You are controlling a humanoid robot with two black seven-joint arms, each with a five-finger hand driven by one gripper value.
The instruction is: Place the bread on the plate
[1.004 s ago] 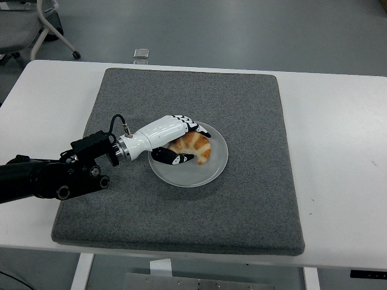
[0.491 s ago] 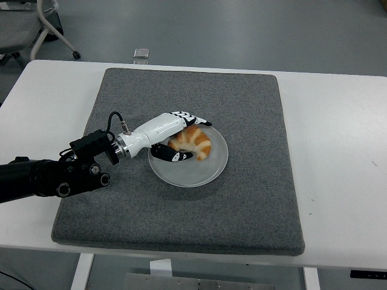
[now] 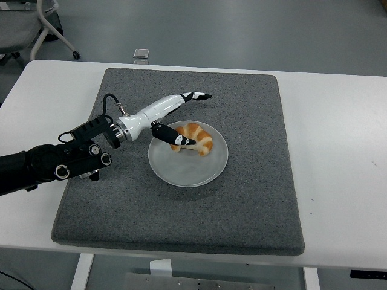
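Change: the left hand (image 3: 179, 115) has been lifted and opened since the earlier frames; the long fingers (image 3: 195, 96), which had been laid over the top of the bread, are now raised clear of it and pointed out over the grey mat (image 3: 254, 181) beyond the plate's far rim.
Fingers: spread wide apart, nothing held; the thumb (image 3: 175, 136) is seen low, at the bread's left end, and whether it is touching the crust or only lies in front of it cannot be told.
Bread: the bread (image 3: 197, 137), a croissant, is seen lying on the plate (image 3: 181, 172), just right of the thumb and below the raised fingers, in the plate's far half.
Meaning for the task: the bread is judged to have been released onto the plate, so the placing appears done; only the withdrawal of the hand is judged to remain.
Difference from earlier: one second ago the bread was enclosed between fingers and thumb; half a second ago the grip was loosened but still close around it; now the gap above it is wide, and the bread appears slightly turned and shifted toward the far rim.
Right hand: not seen in this view.
Risk: the bread could be nudged by the thumb as the hand is drawn back.
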